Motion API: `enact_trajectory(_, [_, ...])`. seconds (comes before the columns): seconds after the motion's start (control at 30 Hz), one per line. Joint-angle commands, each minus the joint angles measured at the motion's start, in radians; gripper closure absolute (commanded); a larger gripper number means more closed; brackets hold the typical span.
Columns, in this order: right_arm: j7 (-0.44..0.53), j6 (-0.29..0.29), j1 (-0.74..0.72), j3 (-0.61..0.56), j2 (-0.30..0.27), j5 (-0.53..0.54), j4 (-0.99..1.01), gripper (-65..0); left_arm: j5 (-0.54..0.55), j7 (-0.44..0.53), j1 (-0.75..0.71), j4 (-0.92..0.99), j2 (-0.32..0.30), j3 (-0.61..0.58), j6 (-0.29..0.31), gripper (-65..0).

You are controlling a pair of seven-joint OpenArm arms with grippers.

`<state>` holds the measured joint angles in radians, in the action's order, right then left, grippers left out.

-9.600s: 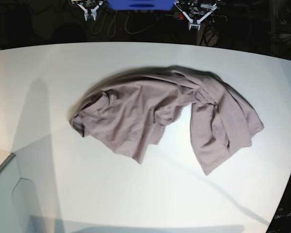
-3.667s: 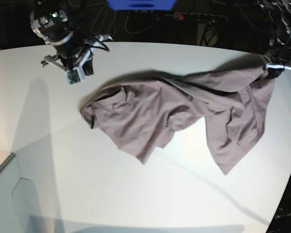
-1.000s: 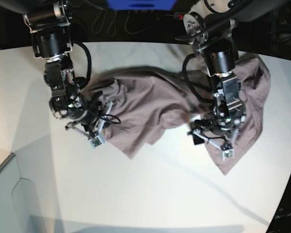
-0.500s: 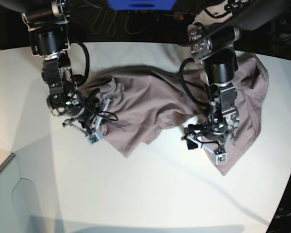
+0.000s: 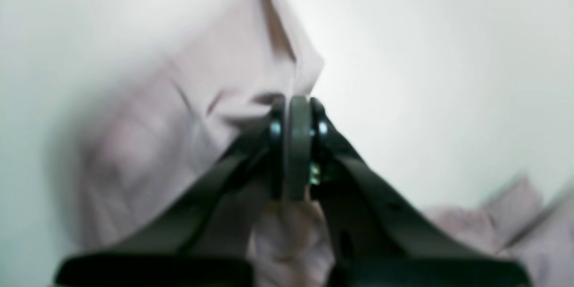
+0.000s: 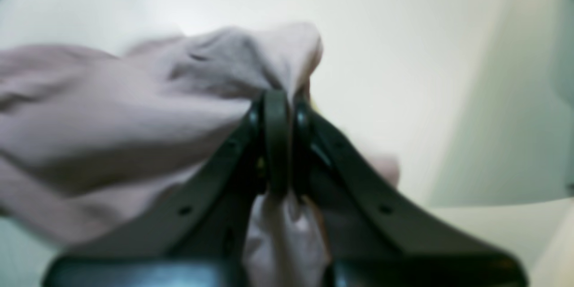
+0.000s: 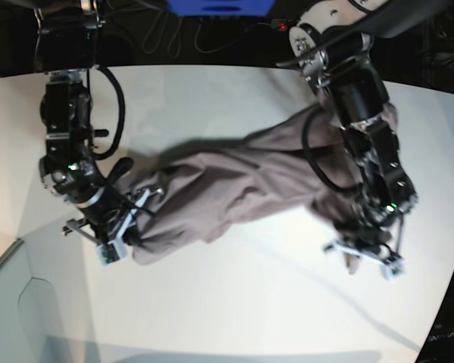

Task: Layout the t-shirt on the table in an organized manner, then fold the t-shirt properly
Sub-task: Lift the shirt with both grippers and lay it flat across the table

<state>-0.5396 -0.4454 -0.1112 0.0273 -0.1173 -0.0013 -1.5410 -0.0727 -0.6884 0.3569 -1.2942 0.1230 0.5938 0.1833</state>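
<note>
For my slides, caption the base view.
Two grippers, left and right, pinch a rumpled mauve t-shirt on a white table.

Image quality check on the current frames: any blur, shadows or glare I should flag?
Left wrist view: t-shirt smeared and soft, likely motion blur. Right wrist view: blurred too, worst in the cloth at the left edge. Base view: the arm on the right is smeared near its claw; faint shadows cross the pale tabletop; no strong glare on the fabric.

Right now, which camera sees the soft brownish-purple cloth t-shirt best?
The base view: it shows most of the soft brownish-purple cloth t-shirt, though the arms hide parts. The left wrist view shows only a blurry portion pinched in the left end effector; the right wrist view shows bunched folds held by the right end effector.
</note>
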Motion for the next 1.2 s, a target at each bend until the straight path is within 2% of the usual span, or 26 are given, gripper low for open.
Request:
enact_trajectory(0.0, [0.026, -0.006, -0.011, 0.027, -0.005, 0.007, -0.046, 0.0, 0.035, -0.003, 0.026, -0.080, -0.001, -0.005, 0.012, 0.0])
enact_trajectory(0.27, [0.026, -0.006, -0.005, 0.181, -0.005, 0.008, -0.290, 0.0, 0.202, -0.129, 0.027, -0.457, 0.002, -0.007, 0.015, 0.0])
enact_trajectory(0.47, [0.029, -0.008, 0.028, 0.256, -0.003, 0.013, -0.445, 0.0, 0.297, -0.201, 0.011, -0.660, 0.004, -0.007, 0.078, -0.1])
enact_trajectory(0.6, [0.026, -0.008, 0.110, 0.303, -0.003, 0.123, -0.445, 0.0, 0.353, -0.212, -0.097, -0.697, -0.003, -0.005, 0.140, -0.1])
enact_trajectory(0.73, [0.034, -0.008, 0.247, 0.310, -0.003, 0.206, -0.381, 0.0, 0.365, -0.205, -0.276, -0.689, -0.004, -0.004, 0.175, -0.1])
enact_trajectory(0.8, [0.034, -0.008, 0.290, 0.296, -0.003, 0.243, -0.323, 0.0, 0.365, -0.175, -0.359, -0.660, 0.000, -0.004, 0.189, -0.1])
enact_trajectory(1.0, [0.034, -0.008, 0.322, 0.280, -0.009, 0.261, -0.082, 0.0, 0.365, 0.031, -0.568, -0.513, 0.014, -0.004, 0.200, -0.1])
enact_trajectory(1.17, [0.026, -0.008, 0.322, 0.280, -0.017, 0.260, -0.005, 0.0, 0.367, 0.100, -0.620, -0.396, 0.011, -0.004, 0.200, -0.1])
